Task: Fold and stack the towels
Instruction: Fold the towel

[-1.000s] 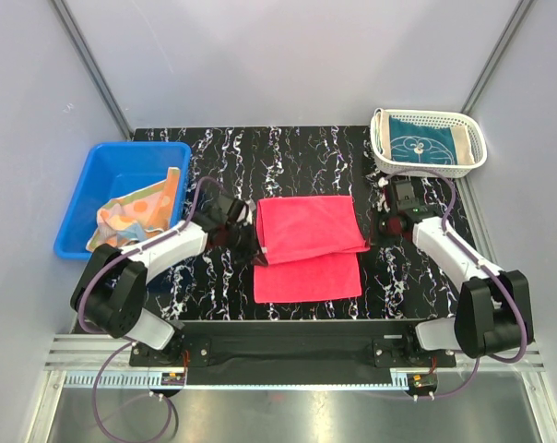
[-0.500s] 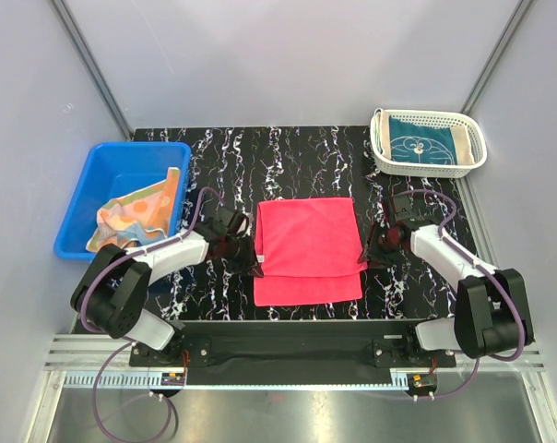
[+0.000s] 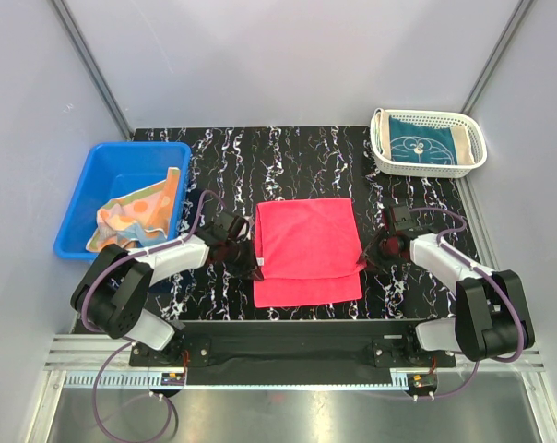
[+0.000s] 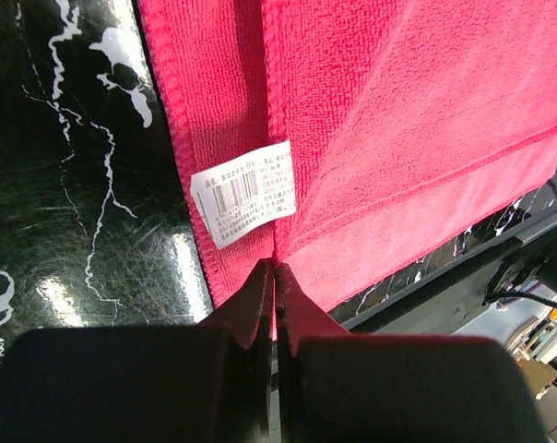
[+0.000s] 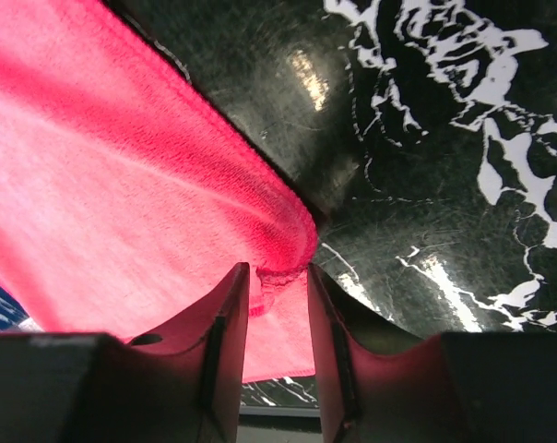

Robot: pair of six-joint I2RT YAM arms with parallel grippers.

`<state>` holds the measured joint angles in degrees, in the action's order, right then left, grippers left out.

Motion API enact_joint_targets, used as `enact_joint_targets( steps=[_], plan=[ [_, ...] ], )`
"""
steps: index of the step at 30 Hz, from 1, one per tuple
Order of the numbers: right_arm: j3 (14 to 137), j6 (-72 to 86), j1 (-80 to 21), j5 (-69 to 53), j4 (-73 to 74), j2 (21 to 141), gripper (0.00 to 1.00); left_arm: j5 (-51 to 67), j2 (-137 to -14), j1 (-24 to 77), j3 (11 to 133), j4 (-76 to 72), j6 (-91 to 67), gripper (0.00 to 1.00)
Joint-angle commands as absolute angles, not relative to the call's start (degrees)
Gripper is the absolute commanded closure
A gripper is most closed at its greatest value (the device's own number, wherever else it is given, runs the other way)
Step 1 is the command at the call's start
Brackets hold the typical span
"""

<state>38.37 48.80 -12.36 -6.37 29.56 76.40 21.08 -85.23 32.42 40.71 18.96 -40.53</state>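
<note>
Pink-red towel (image 3: 308, 249), near centre of the black marbled table (image 3: 297, 152): plain terry, doubled over, lower layer showing along the near edge, white label (image 4: 243, 192) on the left hem. It looks soft, light and limp, so best held at hem corners. Left gripper (image 4: 275, 277) jaws are pressed together on the left hem; right gripper (image 5: 277, 277) jaws are closing on the bunched right corner. Farther back, the orange-peach towel (image 3: 136, 212) lies crumpled in the blue bin (image 3: 85, 198) on the left, and the teal towel (image 3: 424, 146) lies flat in the white basket (image 3: 385, 159) on the right.
</note>
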Motion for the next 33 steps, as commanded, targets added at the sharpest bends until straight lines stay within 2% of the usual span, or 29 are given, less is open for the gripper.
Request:
enact_joint_targets(
  steps=[1, 3, 6, 13, 16, 21, 28, 31, 33],
  plan=[
    [37.4, 51.9, -12.7, -3.0, 27.5, 75.1, 0.65, 19.6, -84.5, 32.6, 40.4, 16.5, -39.6, 1.00],
    [37.0, 51.4, -12.6, -2.8, 27.2, 75.0, 0.71, 19.5, -84.6, 32.7, 40.4, 16.4, -39.6, 1.00],
    [36.5, 51.5, -12.6, -3.0, 26.9, 74.9, 0.75, 19.8, -84.8, 32.7, 40.8, 16.3, -39.7, 1.00],
    [35.2, 51.7, -12.6, -5.2, 25.5, 75.4, 0.74, 19.2, -84.1, 32.7, 40.8, 17.1, -39.9, 1.00],
    [35.7, 50.5, -12.6, -4.9, 25.9, 74.3, 1.00, 18.9, -83.8, 32.7, 41.0, 17.5, -40.3, 1.00],
    [43.7, 46.3, -12.7, -5.7, 29.1, 72.2, 1.00, 14.8, -83.4, 32.5, 48.5, 25.0, -39.4, 1.00],
    [57.5, 40.6, -12.7, -9.2, 36.6, 71.1, 1.00, 7.9, -79.2, 31.0, 66.8, 40.9, -37.6, 1.00],
    [55.0, 40.8, -12.7, -12.4, 36.3, 69.4, 1.00, 9.3, -75.8, 31.3, 65.1, 41.1, -38.7, 1.00],
    [50.7, 41.3, -12.7, -13.7, 35.9, 67.2, 1.00, 10.5, -72.9, 32.0, 59.7, 39.2, -40.1, 1.00]
  ],
)
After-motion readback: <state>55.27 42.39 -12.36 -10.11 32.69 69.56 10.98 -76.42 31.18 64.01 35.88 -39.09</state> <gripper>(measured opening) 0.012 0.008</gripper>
